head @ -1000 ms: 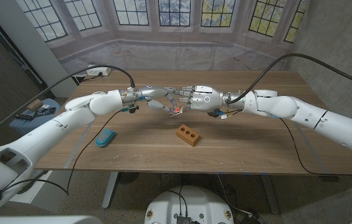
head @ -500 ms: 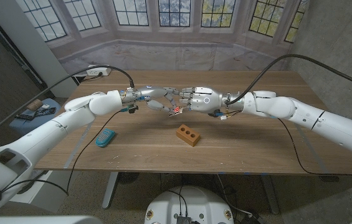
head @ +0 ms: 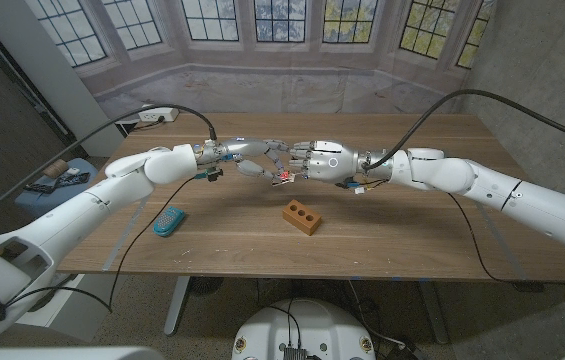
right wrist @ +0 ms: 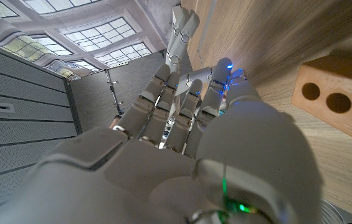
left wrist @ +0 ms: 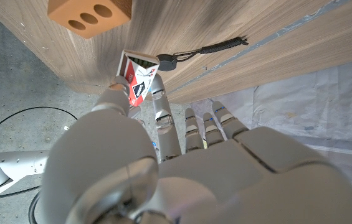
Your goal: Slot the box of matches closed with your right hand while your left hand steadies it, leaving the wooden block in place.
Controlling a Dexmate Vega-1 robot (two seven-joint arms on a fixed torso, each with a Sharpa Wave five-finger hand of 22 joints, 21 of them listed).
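The small red-and-white box of matches (head: 284,177) hangs above the table, pinched in the fingertips of my left hand (head: 254,160). In the left wrist view the box of matches (left wrist: 139,81) sits between the thumb and a finger (left wrist: 161,102) of that hand. My right hand (head: 319,160) faces it from the other side, fingers stretched toward the box and slightly apart. Whether they touch it I cannot tell. In the right wrist view the right hand (right wrist: 182,112) reaches toward the left hand's fingers. The wooden block (head: 302,217) with its round holes lies on the table just below the hands.
A blue oval object (head: 169,221) lies on the table (head: 412,245) near its left front. A black cable (left wrist: 202,50) trails over the wood near the hands. The wooden block (right wrist: 334,102) is close under my right hand.
My right hand has stayed where it was. The left hand, the box and the block have stayed where they were.
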